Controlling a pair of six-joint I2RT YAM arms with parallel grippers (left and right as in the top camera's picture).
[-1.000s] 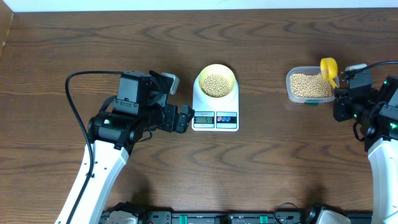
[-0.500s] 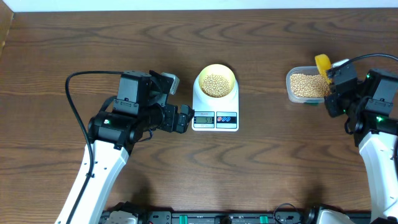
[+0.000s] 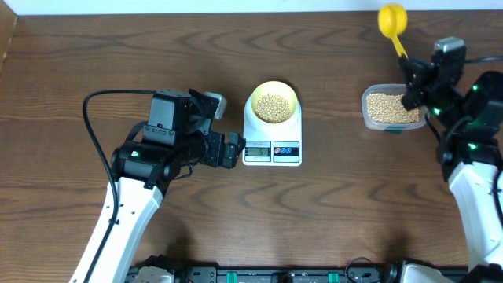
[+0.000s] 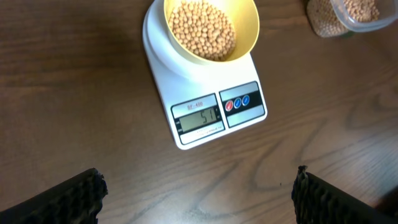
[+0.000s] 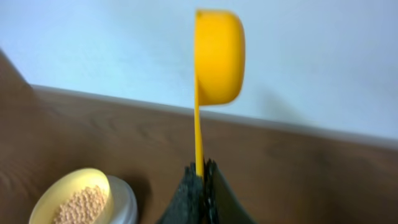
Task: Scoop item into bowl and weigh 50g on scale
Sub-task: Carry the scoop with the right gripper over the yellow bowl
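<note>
Beans in bowl: likely light, loose, rolling; best scooped. Right gripper pinched scoop handle; left gripper spread, empty.

Even, soft light throughout; the scoop is blurred in the right wrist view.

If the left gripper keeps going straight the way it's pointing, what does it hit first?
Probably the scale, at its display end: the left wrist view shows it straight ahead between the open fingers of the left gripper. The bowl sits farther back on it. Height is unclear.
</note>
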